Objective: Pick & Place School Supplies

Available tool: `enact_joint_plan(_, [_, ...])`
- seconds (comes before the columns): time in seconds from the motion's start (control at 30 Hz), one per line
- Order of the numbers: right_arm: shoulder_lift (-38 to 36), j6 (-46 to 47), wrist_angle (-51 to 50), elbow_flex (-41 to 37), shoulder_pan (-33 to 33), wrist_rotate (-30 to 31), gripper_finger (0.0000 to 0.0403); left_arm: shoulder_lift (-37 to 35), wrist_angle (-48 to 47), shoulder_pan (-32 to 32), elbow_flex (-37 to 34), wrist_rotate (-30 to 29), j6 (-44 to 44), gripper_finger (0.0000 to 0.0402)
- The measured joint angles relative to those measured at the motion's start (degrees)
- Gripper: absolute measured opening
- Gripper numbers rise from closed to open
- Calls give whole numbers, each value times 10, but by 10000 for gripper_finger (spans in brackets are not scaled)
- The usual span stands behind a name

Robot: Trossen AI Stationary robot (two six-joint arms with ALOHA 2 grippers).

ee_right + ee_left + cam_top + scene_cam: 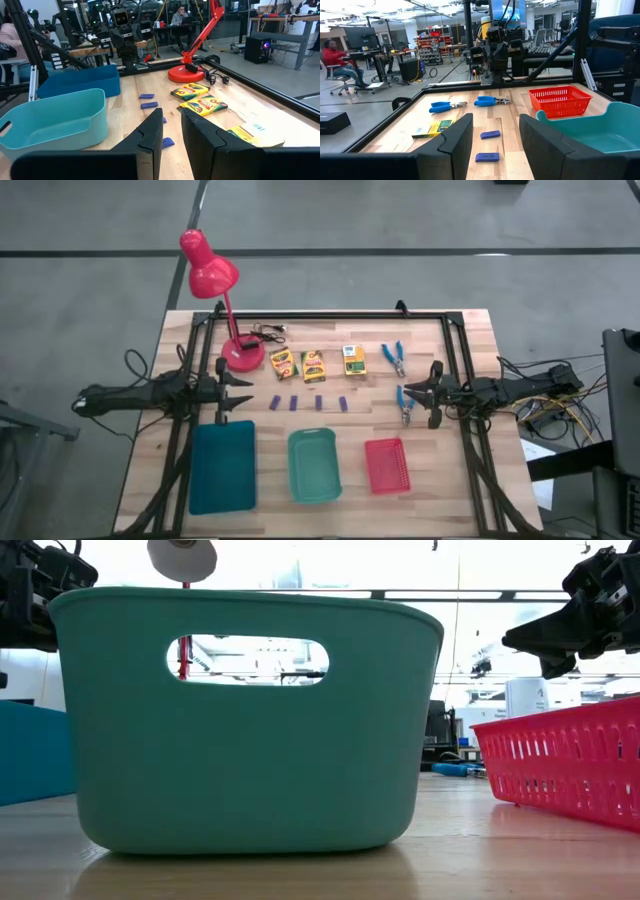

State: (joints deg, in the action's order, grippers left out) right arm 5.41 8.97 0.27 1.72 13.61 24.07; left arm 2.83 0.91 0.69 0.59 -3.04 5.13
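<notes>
Three yellow-green crayon boxes [283, 364] [314, 365] [354, 360] lie flat in a row mid-table. Before them lies a row of several purple blocks [307, 402], which also show in the wrist views: block [490, 134], block [149, 105]. Two blue-handled tools [394, 357] [405, 403] lie to the right of the boxes. My left gripper [240, 392] hovers open at the row's left end, above the table. My right gripper [432, 393] hovers at the right end beside the nearer tool, its fingers a small gap apart [172, 137]. Neither holds anything.
A red desk lamp [225, 310] stands on its base [186, 75] at the far left. Along the near edge sit a blue tray [222, 467], a green tray [314, 465] and a red mesh tray [387, 464]. A black frame [330, 315] borders the table. People sit in the room beyond.
</notes>
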Motion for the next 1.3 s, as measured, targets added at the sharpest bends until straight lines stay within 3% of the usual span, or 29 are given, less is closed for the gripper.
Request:
enact_joint_plan(1.13, [0, 0, 0, 0, 0, 0, 68, 0, 5, 0, -1, -1, 3, 168])
enact_joint_plan(1.3, [0, 0, 0, 0, 0, 0, 68, 0, 8, 0, -1, 0, -39, 168])
